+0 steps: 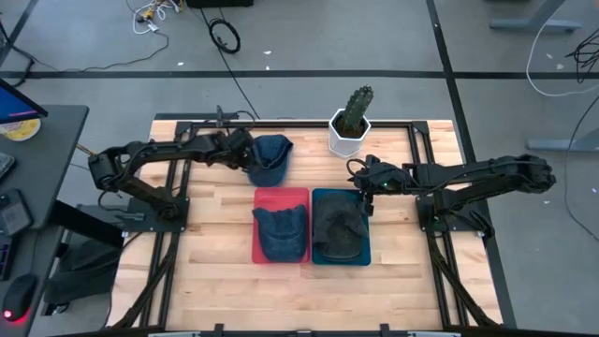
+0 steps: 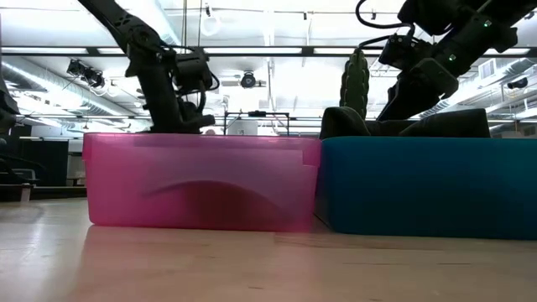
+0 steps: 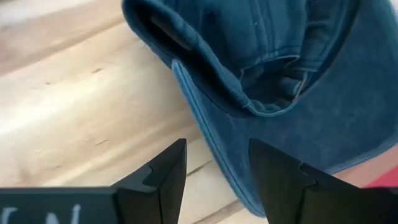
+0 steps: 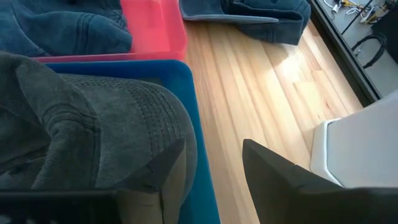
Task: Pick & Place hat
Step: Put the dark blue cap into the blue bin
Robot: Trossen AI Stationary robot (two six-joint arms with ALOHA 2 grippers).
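A blue hat [image 1: 270, 157] lies on the table beyond the red bin [image 1: 281, 195], its brim [image 3: 211, 146] flat on the wood. My left gripper [image 1: 246, 155] [image 3: 214, 168] is open at the hat's left side, its fingers above the brim's edge, touching nothing that I can see. A second blue hat [image 1: 281, 232] lies in the red bin. A dark grey hat [image 1: 339, 229] [image 4: 74, 124] fills the blue bin [image 1: 363, 255]. My right gripper [image 1: 363, 183] [image 4: 211, 171] hangs open over that bin's far right corner, its wall [image 4: 196, 143] between the fingers.
A cactus in a white pot [image 1: 351, 126] [image 4: 360, 155] stands close beyond my right gripper. The red bin [image 2: 201, 180] and blue bin [image 2: 428, 184] sit side by side mid-table. Bare wood lies on the near side of the bins and at both sides.
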